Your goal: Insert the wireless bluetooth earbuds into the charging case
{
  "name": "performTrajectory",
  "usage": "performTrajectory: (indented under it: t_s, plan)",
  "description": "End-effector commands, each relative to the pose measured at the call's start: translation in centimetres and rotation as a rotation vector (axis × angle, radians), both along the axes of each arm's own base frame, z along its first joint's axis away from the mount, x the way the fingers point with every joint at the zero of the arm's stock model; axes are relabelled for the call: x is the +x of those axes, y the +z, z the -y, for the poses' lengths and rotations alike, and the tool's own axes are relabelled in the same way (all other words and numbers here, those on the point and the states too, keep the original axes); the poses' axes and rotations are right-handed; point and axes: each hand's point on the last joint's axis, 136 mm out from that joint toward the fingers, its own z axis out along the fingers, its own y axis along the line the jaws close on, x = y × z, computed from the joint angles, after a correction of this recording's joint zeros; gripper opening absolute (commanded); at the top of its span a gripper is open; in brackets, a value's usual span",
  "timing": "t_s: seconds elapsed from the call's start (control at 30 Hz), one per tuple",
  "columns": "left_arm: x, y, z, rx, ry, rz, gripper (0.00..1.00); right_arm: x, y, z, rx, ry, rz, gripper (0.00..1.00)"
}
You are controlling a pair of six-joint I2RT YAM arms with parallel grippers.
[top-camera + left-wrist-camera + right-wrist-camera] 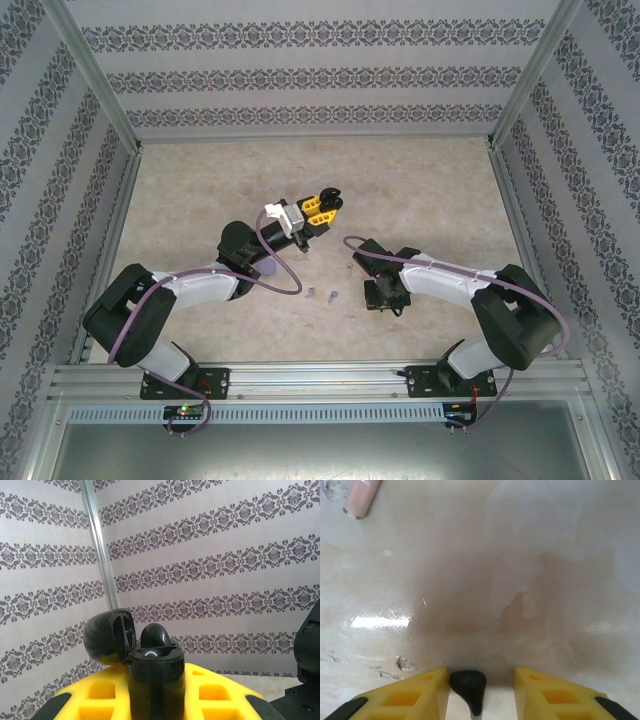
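My left gripper [322,203] is raised over the middle of the table and shut on a black charging case [156,680]. The case's lid [107,637] is hinged open to the left, and one black earbud [156,636] sits in the case's top. My right gripper [481,672] points down at the table, open. A loose black earbud [468,685] lies between its yellow fingers, against the left finger and apart from the right one. In the top view the right gripper [385,298] sits low, right of centre.
Two small purple earbuds [310,293] [332,295] lie on the table between the arms. A purple round thing [265,268] shows partly under the left arm. A pale pink earbud stem [362,497] lies beyond the right gripper. Patterned walls enclose the table.
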Motion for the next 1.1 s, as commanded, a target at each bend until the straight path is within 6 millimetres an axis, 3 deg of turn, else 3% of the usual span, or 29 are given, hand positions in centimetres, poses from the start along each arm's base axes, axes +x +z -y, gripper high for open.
performTrajectory:
  t_s: [0.0,0.5,1.07]
  plan:
    - [0.3,0.8,-0.1,-0.025,0.004,0.011,0.0,1.2,0.2,-0.7,-0.001,0.008,0.046,0.4]
    - [0.5,0.4,0.0,-0.024,0.001,0.004,0.0,1.9,0.7,-2.0,0.057,-0.063,0.053,0.36]
    - [0.4,0.2,0.1,-0.03,-0.007,-0.002,0.0,0.2,0.8,-0.4,-0.001,-0.068,0.051,0.38]
